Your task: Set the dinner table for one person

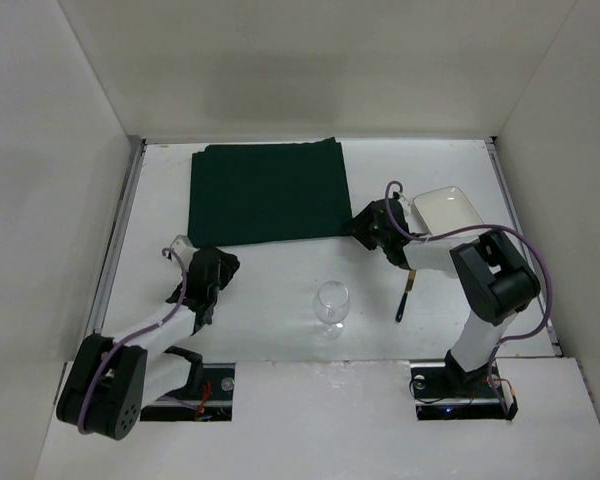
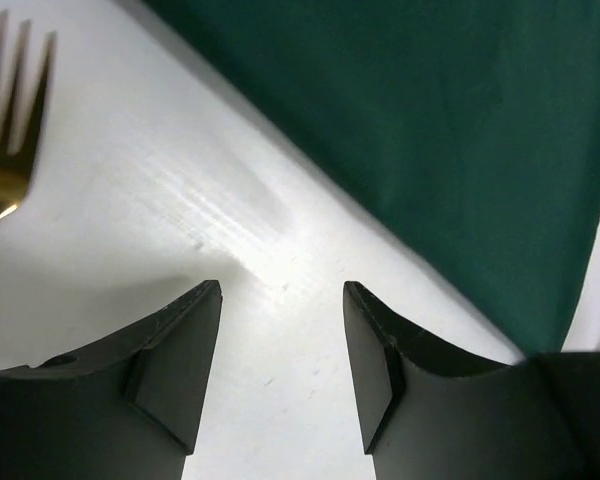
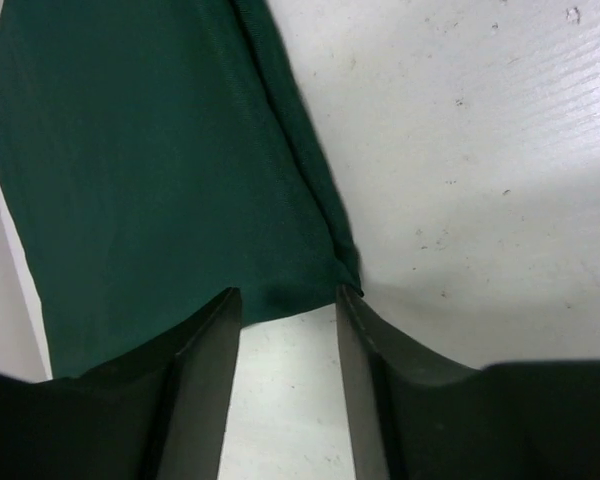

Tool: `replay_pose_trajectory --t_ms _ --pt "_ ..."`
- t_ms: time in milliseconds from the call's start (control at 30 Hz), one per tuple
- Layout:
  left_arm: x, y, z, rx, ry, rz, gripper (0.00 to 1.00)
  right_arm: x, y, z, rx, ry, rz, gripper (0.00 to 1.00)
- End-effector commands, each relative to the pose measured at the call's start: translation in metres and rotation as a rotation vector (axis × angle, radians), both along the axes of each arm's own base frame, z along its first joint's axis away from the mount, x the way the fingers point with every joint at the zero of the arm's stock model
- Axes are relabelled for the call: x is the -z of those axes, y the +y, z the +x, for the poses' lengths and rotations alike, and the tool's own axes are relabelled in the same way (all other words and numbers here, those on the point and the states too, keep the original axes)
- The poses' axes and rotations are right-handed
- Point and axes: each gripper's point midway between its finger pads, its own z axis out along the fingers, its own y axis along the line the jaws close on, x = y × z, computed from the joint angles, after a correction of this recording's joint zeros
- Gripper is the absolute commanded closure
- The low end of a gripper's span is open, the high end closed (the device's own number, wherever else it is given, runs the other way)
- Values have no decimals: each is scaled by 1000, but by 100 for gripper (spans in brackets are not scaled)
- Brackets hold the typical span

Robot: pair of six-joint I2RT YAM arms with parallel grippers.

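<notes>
The dinner table (image 1: 270, 285) is a white top with a dark green placemat (image 1: 268, 193) lying at its far middle. My right gripper (image 1: 360, 224) is low at the placemat's near right corner. In the right wrist view the right gripper (image 3: 288, 295) is open, and the corner of the placemat (image 3: 150, 160) lies just between its fingertips. My left gripper (image 1: 223, 263) hovers near the placemat's near left corner. In the left wrist view the left gripper (image 2: 282, 290) is open over bare table (image 2: 180, 200), with nothing between its fingers and the placemat (image 2: 430, 120) ahead.
A white rectangular plate (image 1: 450, 210) sits at the right, behind my right arm. A clear wine glass (image 1: 331, 303) stands near the front middle. A dark-handled utensil (image 1: 404, 298) lies to its right. A gold fork (image 2: 10, 120) shows at the left wrist view's upper left.
</notes>
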Motion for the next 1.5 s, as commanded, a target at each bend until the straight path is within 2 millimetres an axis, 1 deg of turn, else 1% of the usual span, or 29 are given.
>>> replay_pose_trajectory --t_ms 0,133,233,300,367,400,500,533,600,700,800,900,933,967,1067,1133,1200,1300,1367,1467 --pt "12 10 -24 -17 51 -2 51 -7 5 10 4 -1 40 50" --pt "21 24 -46 -47 107 6 51 -2 9 10 -16 25 47 53" --pt "23 33 -57 -65 122 15 51 -9 2 0 -2 3 48 54" --pt "27 40 -64 -83 140 25 51 -13 -6 -3 15 -24 19 52" --pt "31 46 -68 -100 153 34 51 -12 -13 -8 27 -29 -3 49" --pt "33 48 -71 -104 165 35 51 -10 -16 -11 30 -27 -11 47" --pt "37 53 -75 -114 194 42 51 0 -17 -15 25 -7 -25 46" --pt "37 54 -76 -114 195 45 51 4 -16 -14 21 2 -27 46" --pt "37 56 -76 -121 197 48 52 5 -10 -12 0 7 -13 46" --pt "38 62 -79 -139 228 66 52 1 -5 -3 -4 -2 -6 48" --pt "37 70 -80 -155 243 84 52 -4 -2 5 0 -12 6 53" --pt "32 76 -76 -174 228 85 51 -4 2 11 -3 -8 16 61" --pt "29 76 -74 -176 218 82 51 -3 3 12 0 -4 18 65" --pt "23 75 -69 -172 200 80 51 0 3 13 4 4 21 71" --pt "6 69 -57 -150 146 74 50 3 4 15 7 10 33 83" --pt "-9 62 -46 -130 103 73 50 0 2 14 18 -1 43 89" --pt "-18 55 -35 -113 71 61 49 -7 -2 10 28 -31 53 92" --pt "-27 43 -17 -92 36 33 46 -21 -13 0 40 -79 83 93" --pt "-30 36 -7 -82 24 16 45 -24 -24 -8 51 -88 82 93" --pt "-29 26 10 -68 10 3 45 -23 -41 -23 65 -89 65 93"
